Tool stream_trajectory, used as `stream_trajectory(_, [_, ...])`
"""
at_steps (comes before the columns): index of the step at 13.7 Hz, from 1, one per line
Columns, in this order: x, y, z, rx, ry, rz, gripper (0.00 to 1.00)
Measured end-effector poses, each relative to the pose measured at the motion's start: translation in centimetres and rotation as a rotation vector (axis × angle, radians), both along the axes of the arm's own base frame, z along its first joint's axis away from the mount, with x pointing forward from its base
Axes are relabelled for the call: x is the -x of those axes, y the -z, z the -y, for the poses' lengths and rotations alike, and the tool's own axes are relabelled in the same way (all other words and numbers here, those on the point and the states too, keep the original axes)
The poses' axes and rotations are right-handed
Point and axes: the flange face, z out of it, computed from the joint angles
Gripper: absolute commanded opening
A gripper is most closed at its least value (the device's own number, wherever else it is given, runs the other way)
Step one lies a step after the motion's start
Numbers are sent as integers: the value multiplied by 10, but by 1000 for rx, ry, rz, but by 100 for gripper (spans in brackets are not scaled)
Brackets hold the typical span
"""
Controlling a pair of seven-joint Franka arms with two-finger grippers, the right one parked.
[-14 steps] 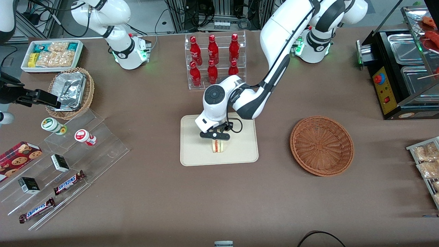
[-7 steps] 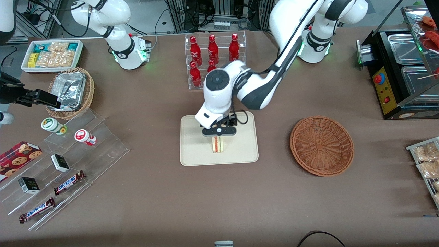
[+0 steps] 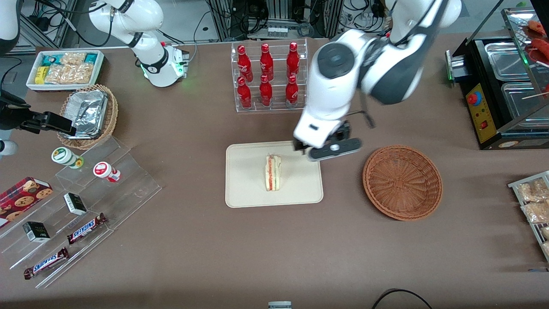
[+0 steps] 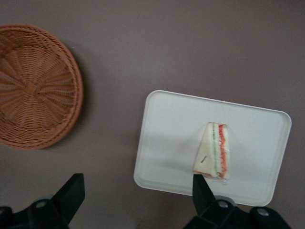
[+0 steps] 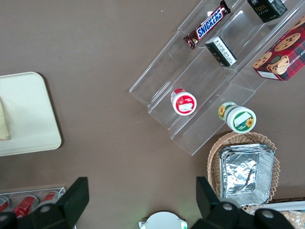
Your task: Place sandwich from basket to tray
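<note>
On the tray (image 3: 246, 191) the sandwich (image 3: 272, 173) stands on edge, free of any grip, with the basket (image 3: 402, 182) empty nearby. Above the bench between the two, the gripper (image 3: 330, 150) hangs with fingers (image 4: 202, 190) spread apart, empty. Placement looks done; the arm need only withdraw.

The left arm reaches out from its base with the wrist bent downward. Its pincer (image 3: 329, 150) hangs raised above the table, fingers (image 4: 71, 191) spread wide apart and holding nothing.
</note>
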Motion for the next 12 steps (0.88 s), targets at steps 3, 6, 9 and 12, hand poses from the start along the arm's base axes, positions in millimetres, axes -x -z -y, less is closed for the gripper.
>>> stream_trajectory(3, [-3, -39, -83, -19, 31, -21, 100])
stream_trajectory(6, [-7, -63, -148, -29, 81, -45, 100])
stream_trajectory(9, [-14, -73, -209, -21, 141, -60, 100])
stream_trajectory(12, [-16, -78, -271, 6, 194, -68, 100])
